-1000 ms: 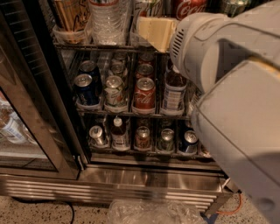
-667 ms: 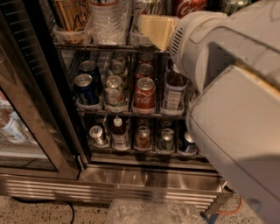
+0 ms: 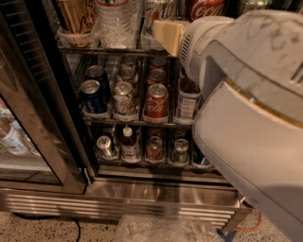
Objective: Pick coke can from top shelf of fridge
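Red coke can (image 3: 204, 7) on top shelf (image 3: 104, 49), just beside cream gripper (image 3: 167, 34).

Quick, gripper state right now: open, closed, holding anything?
Gripper: cannot be told. It is up at the top shelf, just below the coke can.

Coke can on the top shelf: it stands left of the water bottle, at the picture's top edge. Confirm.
Wrong: the camera view shows the coke can on the top shelf right of the water bottle, at the picture's top edge. The tool is in view, not only the arm.
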